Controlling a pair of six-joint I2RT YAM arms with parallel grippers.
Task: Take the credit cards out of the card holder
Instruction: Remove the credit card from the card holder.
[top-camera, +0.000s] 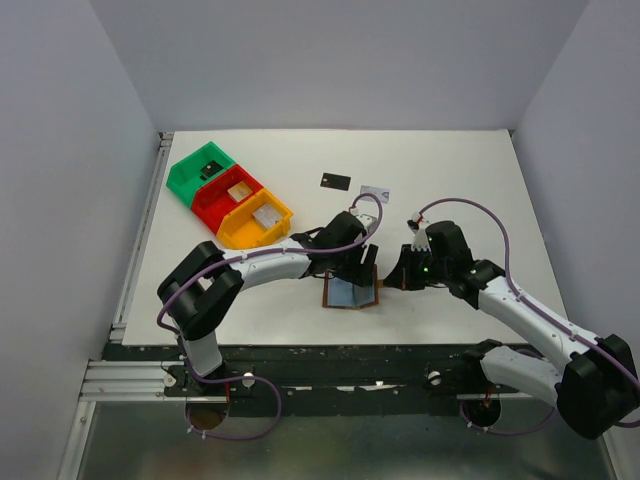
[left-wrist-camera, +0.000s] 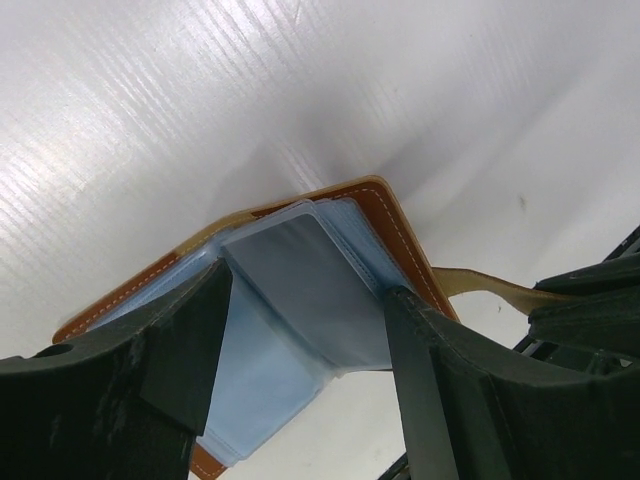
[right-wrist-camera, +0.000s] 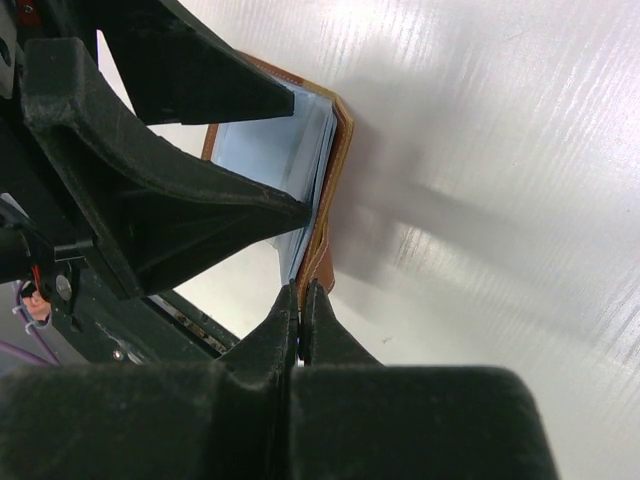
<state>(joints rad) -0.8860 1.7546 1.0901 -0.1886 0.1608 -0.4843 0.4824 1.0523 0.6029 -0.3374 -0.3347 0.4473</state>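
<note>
Your card holder stands half-open by the near edge of the table, grey-blue pockets up. The left gripper is spread wide astride a pocket leaf, and the right gripper is pinched shut on its tab. Only the top view shows a black credit card and a pale credit card lying farther back, plus a tan square in the red bin and a whitish one in the yellow bin.

Three open plastic bins, green, red and yellow, stand touching in a diagonal row at the white table's far left. A small tan square piece lies in the red and a whitish one in the yellow.
</note>
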